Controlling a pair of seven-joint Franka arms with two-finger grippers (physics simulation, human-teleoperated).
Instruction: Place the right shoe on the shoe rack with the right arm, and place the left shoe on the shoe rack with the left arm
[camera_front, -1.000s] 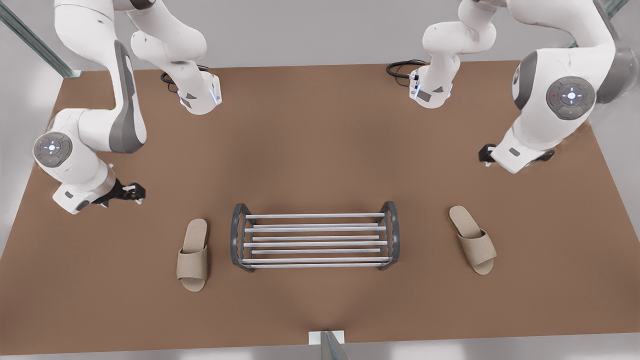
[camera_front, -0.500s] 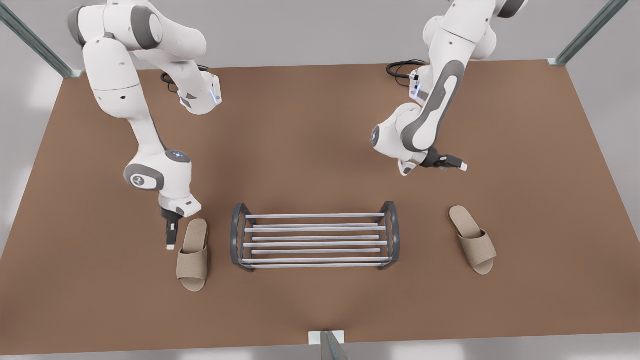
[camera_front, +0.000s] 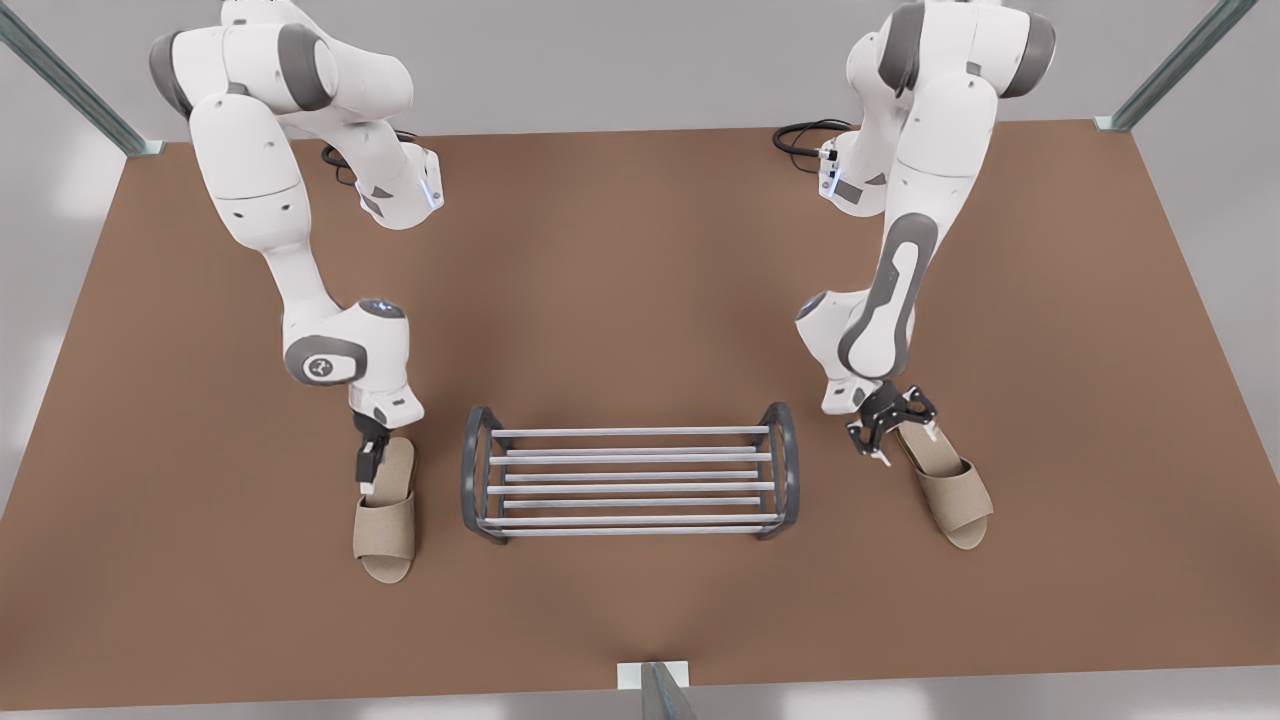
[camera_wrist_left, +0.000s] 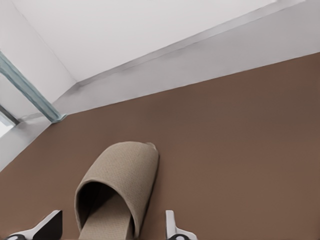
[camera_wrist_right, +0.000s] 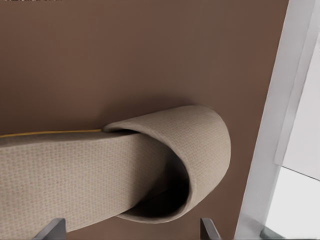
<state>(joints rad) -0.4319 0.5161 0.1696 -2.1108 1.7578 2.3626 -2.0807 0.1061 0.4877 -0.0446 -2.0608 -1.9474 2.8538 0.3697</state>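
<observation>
Two grippers low at the heels, both spread, nothing gripped. Left gripper (camera_front: 893, 430) astride left shoe (camera_front: 950, 485) heel, likely lined up to pinch across. Right gripper (camera_front: 367, 466) at right shoe (camera_front: 386, 515) heel edge. Rack (camera_front: 630, 478) between shoes, apart from both. Brown table (camera_front: 640, 280), grey walls (camera_front: 600, 60)

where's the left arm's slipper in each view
front view: left slipper, on the front view's left of the shoe rack, left end effector at its heel.
left wrist view: left slipper between the end effector's fingers.
right wrist view: that is the other slipper.
shared landmark: brown table.
</observation>
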